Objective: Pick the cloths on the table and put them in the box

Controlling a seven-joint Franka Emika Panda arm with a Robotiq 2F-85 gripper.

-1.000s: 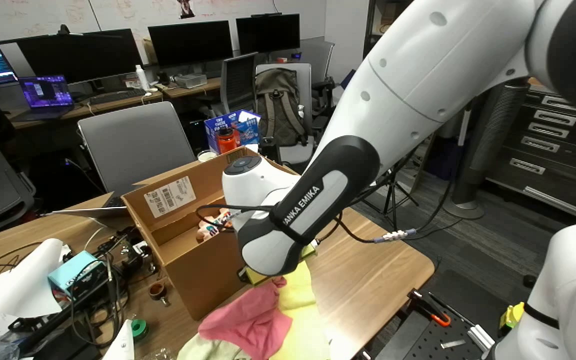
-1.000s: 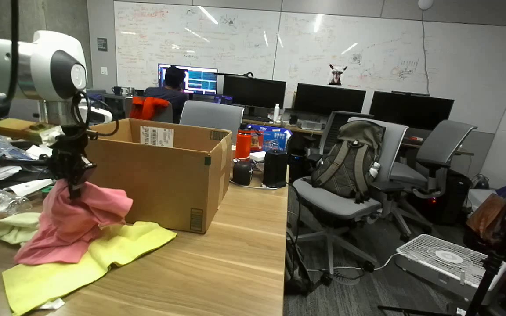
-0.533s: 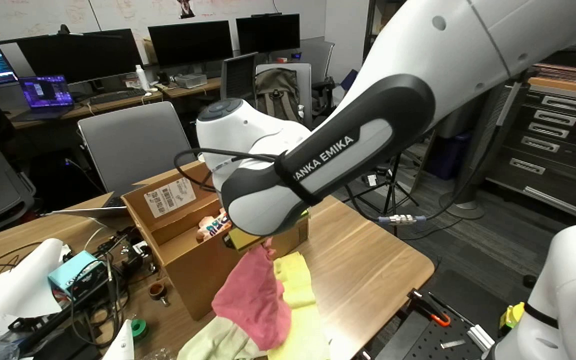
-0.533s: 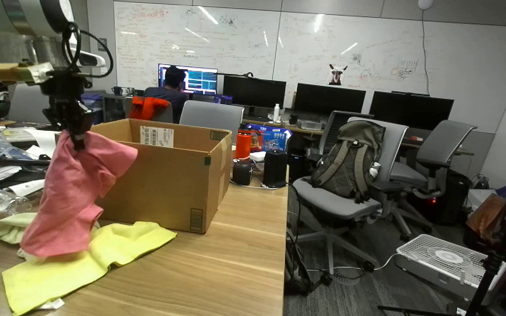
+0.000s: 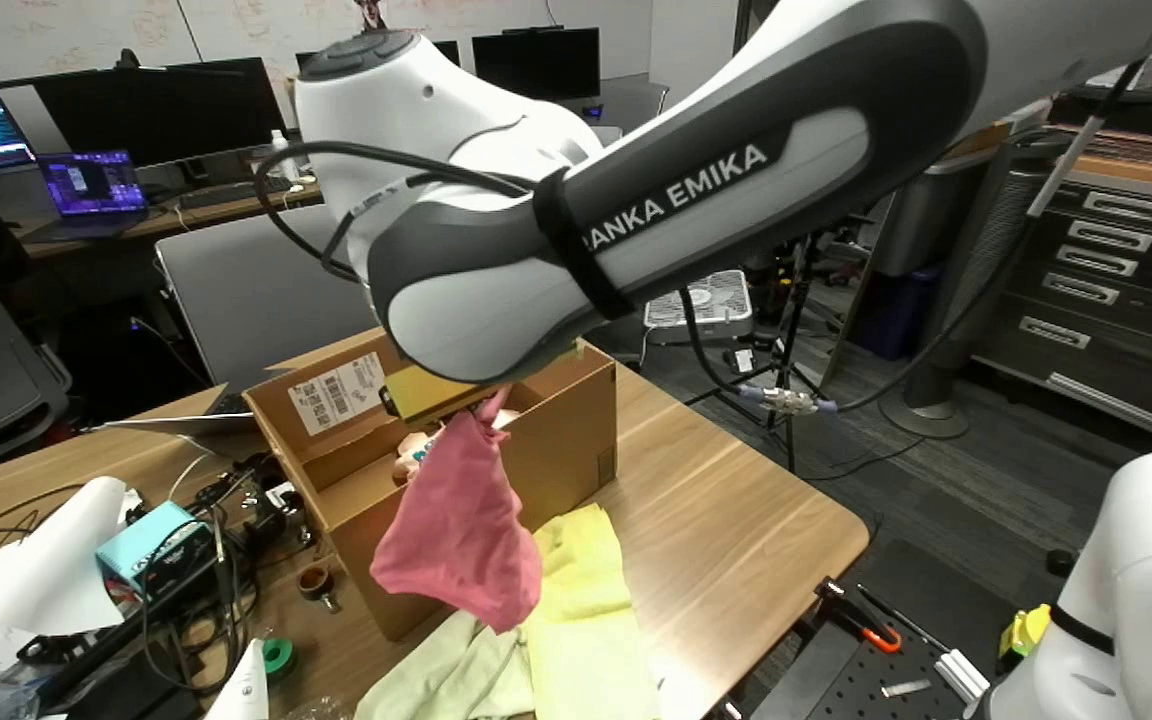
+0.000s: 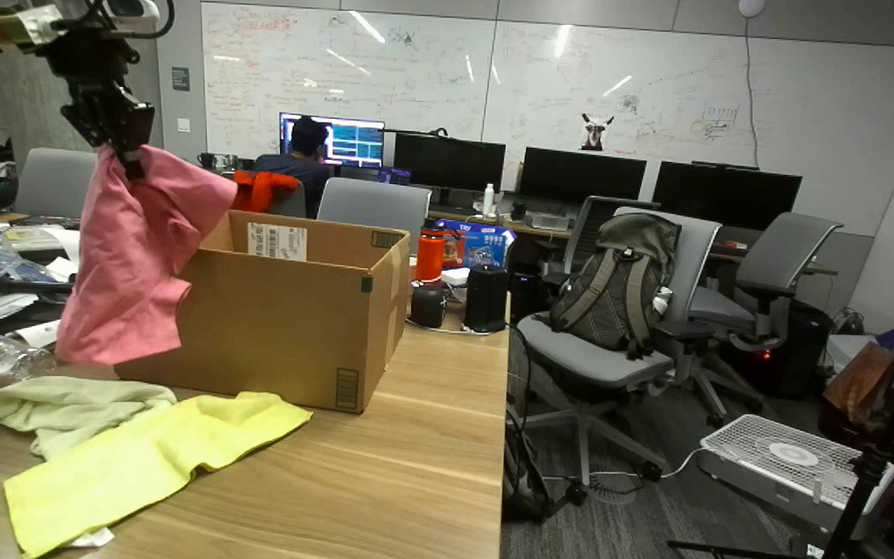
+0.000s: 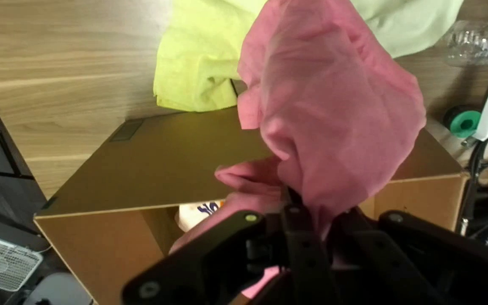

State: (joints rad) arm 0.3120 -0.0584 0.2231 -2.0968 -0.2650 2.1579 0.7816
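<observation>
I'm working over a wood-grain counter, a shared office stretching out behind it. Closest in, the fingers are nearly closed on a pinch of the pink cloth; I see nothing else in them. The cloth hangs in the air just outside the long wall of the box, most of it seeming to fall below the rim, its hem apart from what lies beneath.

I take the step in hand as carrying it over that wall. To do it well I'd go up first, until the hem looks higher than the rim, and only then across; dragging it sideways now could leave it draped over the edge. I'd move gently so the drape doesn't swing, and release once all of it is over the mouth, well in from the sides.

Counting outward: three cloths that I can see, the pink one held, plus one bright yellow cloth and one pale cloth on the counter, side by side and seemingly touching. One box, with at least one lettered white item inside. Farther back, one orange bottle, one backpack, four desk monitors, one lit and three dark, and one seated person.
</observation>
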